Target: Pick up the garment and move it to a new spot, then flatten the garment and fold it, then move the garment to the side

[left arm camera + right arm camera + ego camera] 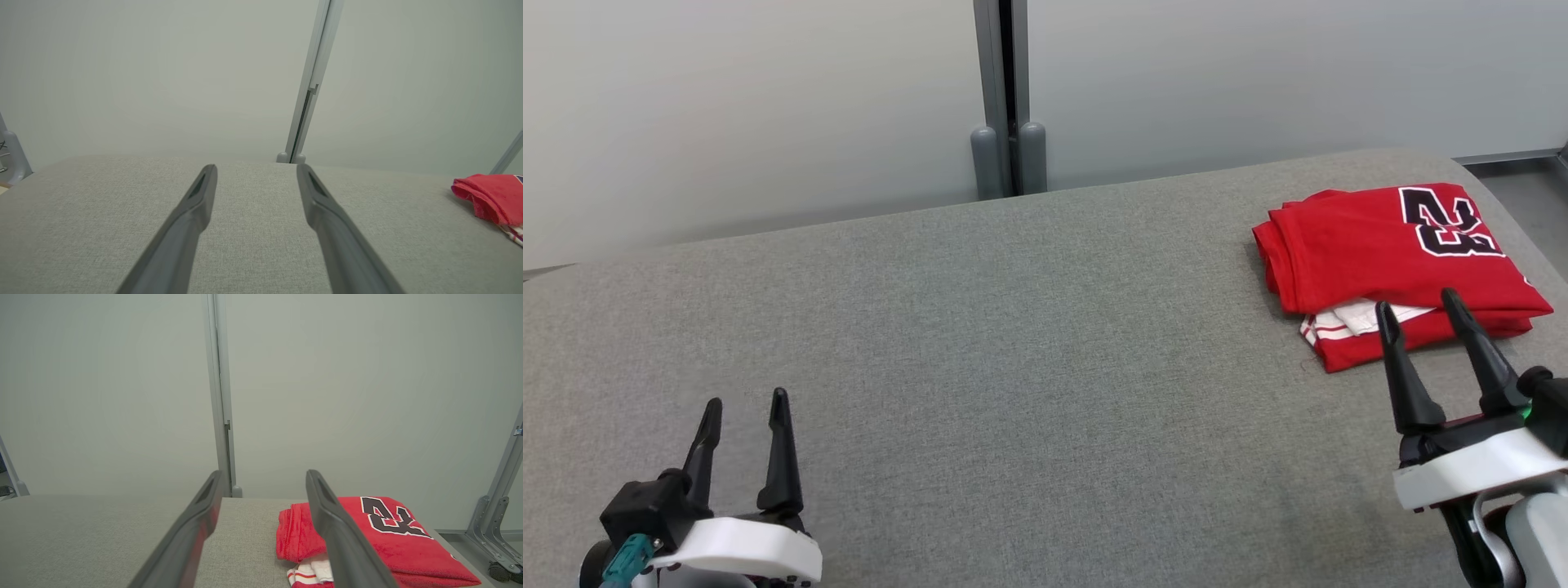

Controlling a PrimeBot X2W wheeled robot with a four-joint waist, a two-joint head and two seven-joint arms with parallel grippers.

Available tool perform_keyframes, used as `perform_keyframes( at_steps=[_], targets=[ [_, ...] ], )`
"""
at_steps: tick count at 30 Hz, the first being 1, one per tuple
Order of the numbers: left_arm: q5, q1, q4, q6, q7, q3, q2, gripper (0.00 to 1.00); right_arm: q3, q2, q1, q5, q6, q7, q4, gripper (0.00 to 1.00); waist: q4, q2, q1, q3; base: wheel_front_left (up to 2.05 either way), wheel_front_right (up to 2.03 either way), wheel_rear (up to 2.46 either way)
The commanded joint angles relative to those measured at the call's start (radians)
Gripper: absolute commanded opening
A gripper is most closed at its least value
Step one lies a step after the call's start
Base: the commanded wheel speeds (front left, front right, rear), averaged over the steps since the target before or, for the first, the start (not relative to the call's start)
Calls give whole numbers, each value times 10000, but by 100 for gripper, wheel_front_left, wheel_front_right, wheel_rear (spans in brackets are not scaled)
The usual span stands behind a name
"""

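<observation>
The garment [1388,261], a red shirt with black-and-white numerals and white striped trim, lies folded at the far right of the grey table [1013,343]. It shows again at the right edge of the left wrist view as the garment [490,198], and in the right wrist view as the garment [380,539]. My right gripper [1419,309] hovers open just in front of its near edge, nothing between the fingers. Far away at the lower left, my left gripper [747,404] is open and empty over bare cloth. Both gripper gaps, left gripper [256,167] and right gripper [263,473], show wide.
A pale partition wall with a grey vertical post [1007,98] runs behind the table. The table's right edge drops off close to the shirt, with a grey metal frame [496,522] beyond it.
</observation>
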Motion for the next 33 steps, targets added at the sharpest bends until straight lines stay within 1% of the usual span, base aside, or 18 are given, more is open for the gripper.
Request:
perform_keyframes(
  at_steps=[1,7,17,18,21,33],
  targets=[
    [69,155,94,47,-40,131,38,100,-9,75,224,-109,-3,-52,-130,100,8,-1,0,-83,0,0,0],
    [272,395,127,-79,-47,436,-36,100,-65,279,583,-21,-3,-14,-229,100,45,-1,0,-223,0,0,0],
    [633,492,132,-263,-49,668,-264,100,41,404,564,38,-3,123,-93,100,80,-1,0,-294,0,0,0],
    [586,451,146,-249,-10,629,-286,0,79,406,563,3,0,106,-115,0,82,-1,0,-295,0,0,0],
    [561,548,415,-243,50,577,-438,0,156,597,763,1,0,108,88,0,83,-1,0,-298,0,0,0],
    [-1246,310,466,-557,623,889,-579,0,-342,945,810,1816,0,619,37,0,169,-1,0,-291,0,0,0]
  ],
)
